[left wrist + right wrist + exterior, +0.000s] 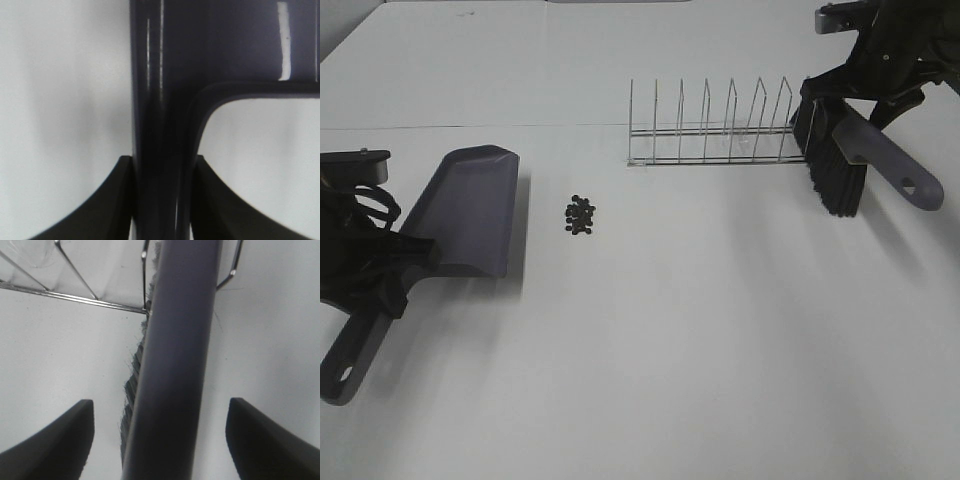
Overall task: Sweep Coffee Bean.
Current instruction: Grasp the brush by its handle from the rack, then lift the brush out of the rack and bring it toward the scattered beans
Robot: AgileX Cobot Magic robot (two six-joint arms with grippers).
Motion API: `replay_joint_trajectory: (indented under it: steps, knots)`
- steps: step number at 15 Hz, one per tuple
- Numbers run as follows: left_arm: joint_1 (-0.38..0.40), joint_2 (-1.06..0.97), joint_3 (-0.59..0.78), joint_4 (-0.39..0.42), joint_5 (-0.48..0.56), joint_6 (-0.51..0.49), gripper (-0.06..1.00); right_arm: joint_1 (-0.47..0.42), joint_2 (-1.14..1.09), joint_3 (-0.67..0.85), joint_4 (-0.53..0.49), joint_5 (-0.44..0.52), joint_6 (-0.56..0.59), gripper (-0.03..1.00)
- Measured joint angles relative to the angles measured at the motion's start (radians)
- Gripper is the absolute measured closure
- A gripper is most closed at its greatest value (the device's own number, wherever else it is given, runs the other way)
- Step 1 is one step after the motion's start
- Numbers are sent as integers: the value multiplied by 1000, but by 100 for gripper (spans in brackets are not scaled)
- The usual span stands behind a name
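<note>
- The right gripper (pixel 161 402) is straddling the handle of the black-bristled brush (pixel 838 172) with its jaws standing wide, a gap showing on each side, so it is not gripping anything.
- To do this step well, it is probably best to close squarely on the handle. The brush should then be lifted clear of the wire rack (pixel 705 135), whose end is sitting just beside the bristles.
- The left gripper (pixel 162 160) is clamping the handle of the grey dustpan (pixel 470 210), with both jaws pressing against it.
- The coffee beans (pixel 581 214) are lying in one tight cluster on the desk (pixel 720 350). They are near the dustpan's side and out past the left gripper, and well apart from the right gripper.
- The dustpan's open lip is likely needing to face the cluster and sit flat on the desk, or beans may be slipping underneath.
- The dustpan is showing no beans inside it.
- The rack's slots are holding nothing that can be seen.
</note>
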Motion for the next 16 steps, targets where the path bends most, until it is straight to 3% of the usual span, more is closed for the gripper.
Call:
replay_joint_trajectory:
  steps: [3,5,12,16]
  knots:
    - [0,0,0,1,0,0,68,0,24,-1,0,-1,0,50]
    - [0,0,0,1,0,0,68,0,34,-1,0,-1,20,70]
    - [0,0,0,2,0,0,68,-2,-33,-27,-4,29,74,70]
    - [0,0,0,2,4,0,68,-2,-171,-28,14,114,74,70]
